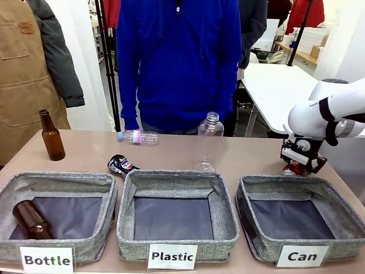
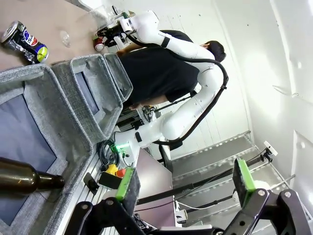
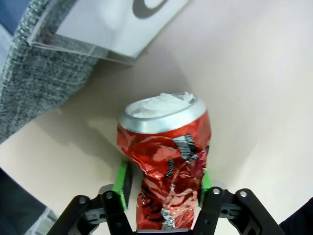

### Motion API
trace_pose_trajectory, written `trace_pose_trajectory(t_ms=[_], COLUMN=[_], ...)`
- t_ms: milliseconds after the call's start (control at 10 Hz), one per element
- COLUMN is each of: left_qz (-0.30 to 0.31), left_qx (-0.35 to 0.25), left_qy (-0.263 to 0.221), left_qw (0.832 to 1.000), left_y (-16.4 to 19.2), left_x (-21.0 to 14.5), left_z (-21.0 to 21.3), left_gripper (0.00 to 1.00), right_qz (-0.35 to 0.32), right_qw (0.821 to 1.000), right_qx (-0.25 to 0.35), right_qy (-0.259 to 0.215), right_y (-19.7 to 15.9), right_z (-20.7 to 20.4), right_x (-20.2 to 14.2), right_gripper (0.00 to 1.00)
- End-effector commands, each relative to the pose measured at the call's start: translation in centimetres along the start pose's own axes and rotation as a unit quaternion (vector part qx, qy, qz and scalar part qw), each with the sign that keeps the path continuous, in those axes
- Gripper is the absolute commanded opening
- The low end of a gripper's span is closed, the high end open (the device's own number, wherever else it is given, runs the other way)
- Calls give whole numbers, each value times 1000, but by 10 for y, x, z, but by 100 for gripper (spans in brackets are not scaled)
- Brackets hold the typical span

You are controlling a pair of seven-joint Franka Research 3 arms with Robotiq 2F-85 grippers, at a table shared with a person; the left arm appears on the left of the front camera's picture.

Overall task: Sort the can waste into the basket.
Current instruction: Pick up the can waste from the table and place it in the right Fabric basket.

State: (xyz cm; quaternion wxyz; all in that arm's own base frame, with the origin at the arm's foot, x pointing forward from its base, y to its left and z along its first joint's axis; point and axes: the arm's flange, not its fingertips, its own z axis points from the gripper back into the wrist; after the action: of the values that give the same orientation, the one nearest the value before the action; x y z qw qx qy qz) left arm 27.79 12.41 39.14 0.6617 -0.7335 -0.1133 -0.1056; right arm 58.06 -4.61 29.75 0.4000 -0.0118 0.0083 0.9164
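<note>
Just beyond the far rim of the Can basket [image 1: 283,184], the red can [image 3: 166,161] is clasped between the pads of the right gripper [image 3: 164,181]. The black can [image 1: 121,165] is laid near the Plastic basket [image 1: 171,178]. The left gripper [image 2: 186,178] is spread wide.

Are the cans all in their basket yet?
Not yet. Done: nothing, the Can basket holds no cans. In hand: the right tool grips the red crushed can, which is on the table behind that basket. Left: drop it in, then fetch the black crushed can lying on the table near the Plastic basket.
</note>
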Motion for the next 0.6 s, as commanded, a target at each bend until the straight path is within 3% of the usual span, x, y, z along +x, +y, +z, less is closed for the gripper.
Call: trace_pose_trajectory(t_ms=[0,100,300,500], left_qz=[5,5,5,5], left_qx=[-6,-6,-6,-6], left_qy=[4,4,4,4], left_qw=[1000,1000,1000,1000], left_y=[-4,-4,-4,-4], left_x=[-2,-2,-2,-2], left_z=[2,2,2,2], left_gripper=[100,100,100,100], right_qz=[14,13,13,8], right_qw=[1000,1000,1000,1000], right_qx=[5,5,7,4], right_qy=[-2,-5,0,4], right_y=[5,6,7,7], right_z=[-1,0,4,8], right_x=[0,0,0,0], right_gripper=[0,14,0,0])
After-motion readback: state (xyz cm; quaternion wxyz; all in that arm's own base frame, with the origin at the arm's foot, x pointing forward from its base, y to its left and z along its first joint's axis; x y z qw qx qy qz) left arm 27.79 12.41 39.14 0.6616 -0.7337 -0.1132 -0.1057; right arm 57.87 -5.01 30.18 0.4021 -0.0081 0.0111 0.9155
